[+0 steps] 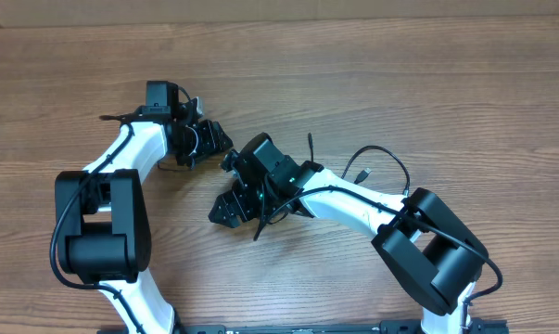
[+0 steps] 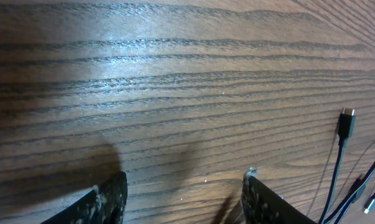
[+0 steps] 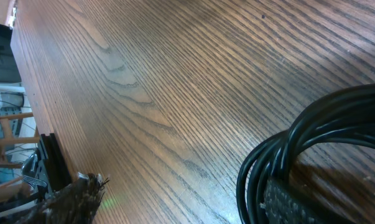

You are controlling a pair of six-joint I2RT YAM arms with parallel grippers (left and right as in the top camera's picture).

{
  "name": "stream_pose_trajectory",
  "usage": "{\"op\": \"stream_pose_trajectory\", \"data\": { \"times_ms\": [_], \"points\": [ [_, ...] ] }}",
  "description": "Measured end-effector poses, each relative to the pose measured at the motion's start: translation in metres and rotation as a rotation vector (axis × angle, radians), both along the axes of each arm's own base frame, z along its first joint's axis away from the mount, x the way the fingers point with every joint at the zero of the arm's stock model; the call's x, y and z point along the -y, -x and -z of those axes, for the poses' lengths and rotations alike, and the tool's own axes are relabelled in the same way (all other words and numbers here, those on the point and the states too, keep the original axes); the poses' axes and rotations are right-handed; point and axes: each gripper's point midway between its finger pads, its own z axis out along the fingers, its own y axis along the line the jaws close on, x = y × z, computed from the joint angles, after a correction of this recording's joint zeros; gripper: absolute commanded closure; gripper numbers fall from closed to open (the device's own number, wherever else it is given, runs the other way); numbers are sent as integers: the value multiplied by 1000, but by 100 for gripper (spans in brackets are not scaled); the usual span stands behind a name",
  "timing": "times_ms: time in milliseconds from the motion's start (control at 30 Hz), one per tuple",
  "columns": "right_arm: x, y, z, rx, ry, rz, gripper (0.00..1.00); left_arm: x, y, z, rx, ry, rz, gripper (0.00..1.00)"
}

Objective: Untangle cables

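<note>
Thin black cables [image 1: 383, 154] lie in a loose loop right of centre, partly hidden under my right arm. A bunch of cable loops [image 3: 311, 124] curls round the right finger [image 3: 293, 202] of my right gripper [image 3: 178, 186], which stands open over bare wood. That same gripper [image 1: 227, 208] sits mid-table in the overhead view. My left gripper [image 2: 185, 180] is open with only wood between its fingers; it sits at the upper left [image 1: 214, 139]. To its right lie cable ends with a black plug [image 2: 347, 122].
The wooden table [image 1: 400, 65] stretches to the back and right. At the table's near edge there is a black rail [image 3: 50, 162]. The thick black wires [image 1: 70, 199] along the white arms belong to the robot.
</note>
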Motion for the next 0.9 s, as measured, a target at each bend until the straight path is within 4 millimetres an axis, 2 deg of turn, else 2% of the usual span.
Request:
{"op": "stream_pose_trajectory", "data": {
  "times_ms": [367, 467, 900],
  "points": [
    [-1, -1, 0, 4, -3, 0, 17, 0, 0, 0, 1, 0, 0, 40],
    [-1, -1, -1, 3, -3, 2, 12, 0, 0, 0, 1, 0, 0, 39],
    [-1, -6, 0, 27, 3, 15, 8, 0, 0, 0, 0, 0, 0, 39]
  ]
}}
